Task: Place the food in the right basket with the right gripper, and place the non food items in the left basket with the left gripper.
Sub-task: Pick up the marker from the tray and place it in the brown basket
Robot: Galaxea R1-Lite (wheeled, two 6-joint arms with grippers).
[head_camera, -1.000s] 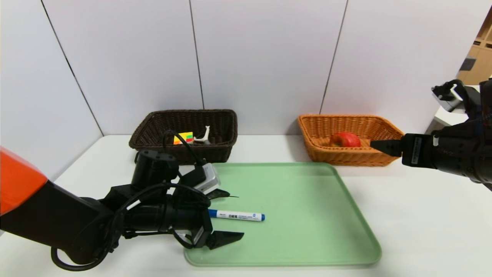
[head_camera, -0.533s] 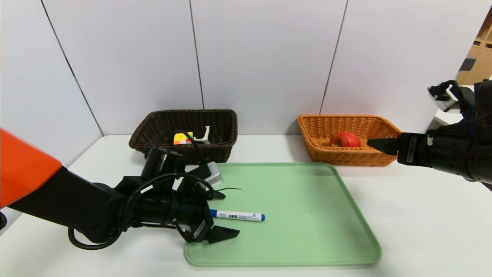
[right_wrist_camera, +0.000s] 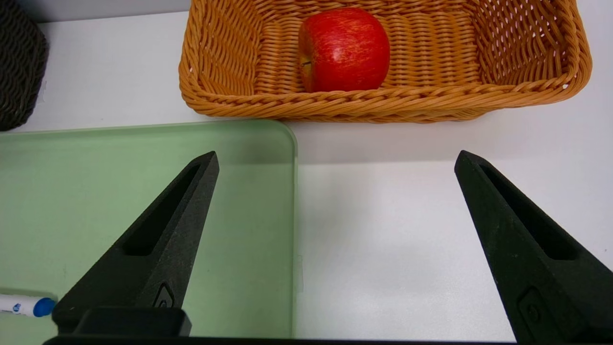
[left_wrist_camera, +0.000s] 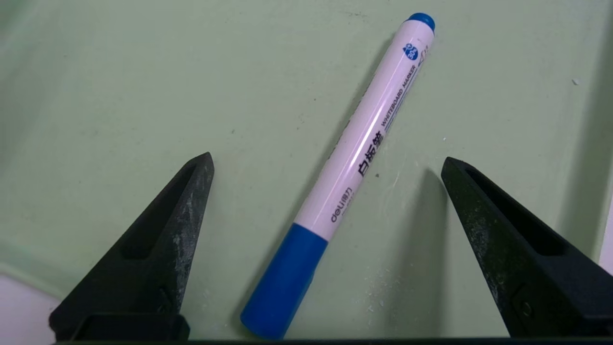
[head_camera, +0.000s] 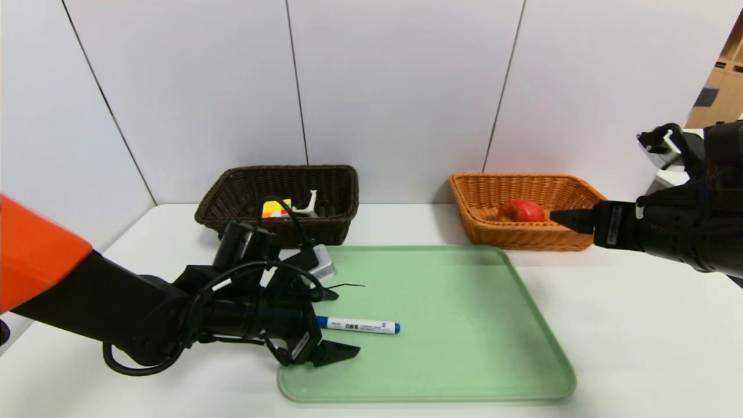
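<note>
My L arm reaches low across the table's near-left, L gripper [head_camera: 335, 323] spread wide at the green tray's [head_camera: 464, 302] left edge, fingers either side of the marker's [left_wrist_camera: 352, 163] blue-capped end, no contact seen; marker lies flat on tray. R arm held out above table right of tray, R gripper [right_wrist_camera: 335, 158] also spread, holding nothing, near the orange basket [head_camera: 525, 235]. Apple [right_wrist_camera: 344, 49] sits in orange basket; dark basket [head_camera: 278, 203] behind L arm holds a colour cube [head_camera: 276, 208] + small white item.

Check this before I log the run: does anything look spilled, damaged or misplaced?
Nothing stands out. The marker lies intact on the green tray between the open left gripper's fingers, and the apple sits in the orange basket.
</note>
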